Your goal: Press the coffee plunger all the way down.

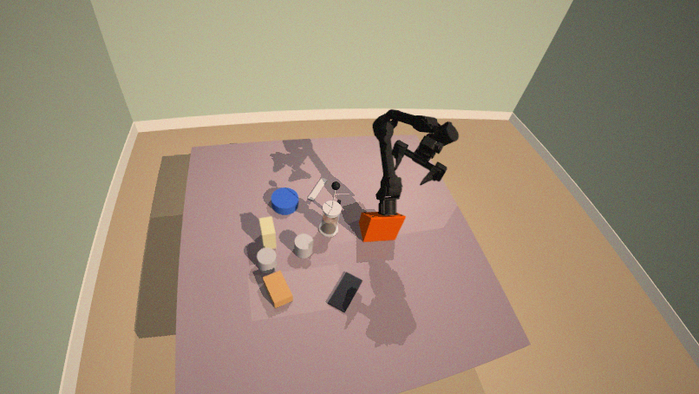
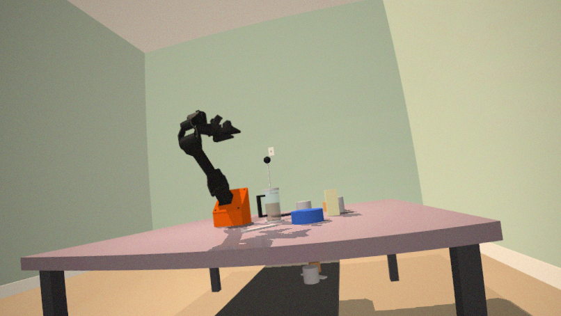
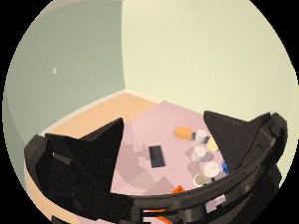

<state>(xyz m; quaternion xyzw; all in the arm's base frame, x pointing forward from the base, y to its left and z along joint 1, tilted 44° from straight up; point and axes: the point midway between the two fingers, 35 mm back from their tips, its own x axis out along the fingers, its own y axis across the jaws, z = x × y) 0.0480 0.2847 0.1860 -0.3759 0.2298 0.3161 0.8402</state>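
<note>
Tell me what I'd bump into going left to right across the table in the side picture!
Orange robot base → coffee press → blue round tub → cream block. The open hand hangs high above, touching nothing.

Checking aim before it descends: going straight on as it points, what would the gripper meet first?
Probably the pink table top near the flat black slab, not the glass coffee press; depth is unclear.
</note>
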